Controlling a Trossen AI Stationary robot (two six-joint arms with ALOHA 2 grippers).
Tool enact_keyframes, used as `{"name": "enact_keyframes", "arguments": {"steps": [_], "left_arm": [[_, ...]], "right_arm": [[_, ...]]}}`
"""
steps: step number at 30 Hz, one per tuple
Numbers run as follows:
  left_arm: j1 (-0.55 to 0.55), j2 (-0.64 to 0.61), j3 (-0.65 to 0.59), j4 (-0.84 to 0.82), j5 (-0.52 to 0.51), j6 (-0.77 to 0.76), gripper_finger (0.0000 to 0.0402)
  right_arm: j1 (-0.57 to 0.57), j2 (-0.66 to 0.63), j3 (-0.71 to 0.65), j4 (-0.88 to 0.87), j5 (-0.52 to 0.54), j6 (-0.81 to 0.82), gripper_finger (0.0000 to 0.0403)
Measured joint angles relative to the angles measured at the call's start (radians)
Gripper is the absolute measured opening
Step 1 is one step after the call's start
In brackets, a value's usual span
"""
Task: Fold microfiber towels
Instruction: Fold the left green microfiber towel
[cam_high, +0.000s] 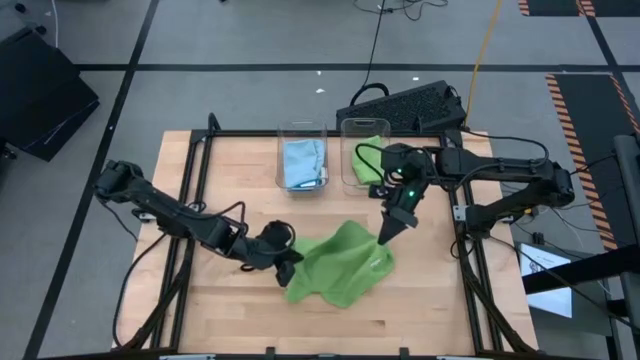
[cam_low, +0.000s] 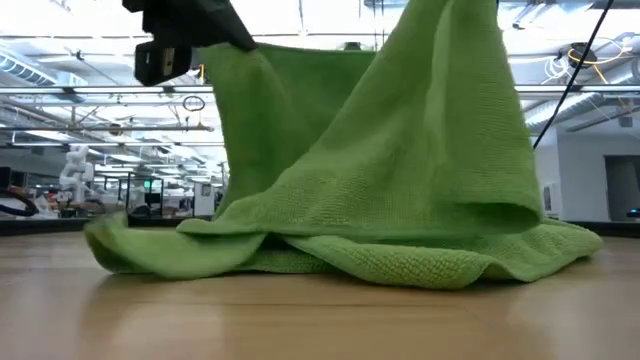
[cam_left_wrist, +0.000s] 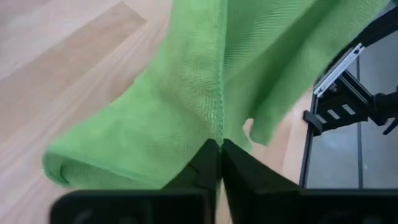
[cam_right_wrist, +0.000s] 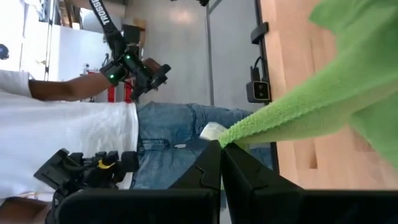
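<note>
Lime green towel (cam_high: 340, 265): near the middle of the wooden table (cam_high: 230, 320), partly lifted, its lower folds bunched on the surface; held at two edges.

Left gripper (cam_high: 287, 262): raised well above the table at the towel's left edge, fingers (cam_left_wrist: 202, 165) pressed together on the hemmed edge.

Right gripper (cam_high: 385, 237): above the towel's right side, fingers (cam_right_wrist: 211, 163) pinched tight on a raised corner, cloth stretching away from the tips.

Light blue towel (cam_high: 304, 162): lying in the left clear bin (cam_high: 301, 130) at the table's far edge.

Second green towel (cam_high: 368, 158): in the right clear bin (cam_high: 358, 127), just beside the first.

Person (cam_right_wrist: 74, 149): beyond the table in the right wrist view, white shirt, jeans.
</note>
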Motion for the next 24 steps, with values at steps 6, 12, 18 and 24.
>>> {"name": "enact_keyframes", "arguments": {"steps": [6, 12, 18, 24], "left_arm": [[0.000, 0.000, 0.000, 0.007, -0.001, 0.042, 0.0006], [0.003, -0.004, 0.000, -0.059, -0.003, 0.068, 0.0004], [0.031, -0.108, 0.008, -0.072, 0.008, 0.129, 0.0003], [0.041, -0.179, 0.119, -0.116, 0.066, 0.129, 0.0002]], "right_arm": [[0.000, 0.000, 0.000, 0.000, 0.035, -0.005, 0.0000], [-0.003, 0.000, 0.000, -0.038, 0.052, -0.059, 0.0000], [-0.031, -0.011, 0.000, -0.117, 0.128, -0.084, 0.0000], [-0.001, -0.087, 0.000, -0.104, 0.126, 0.041, 0.0000]]}}
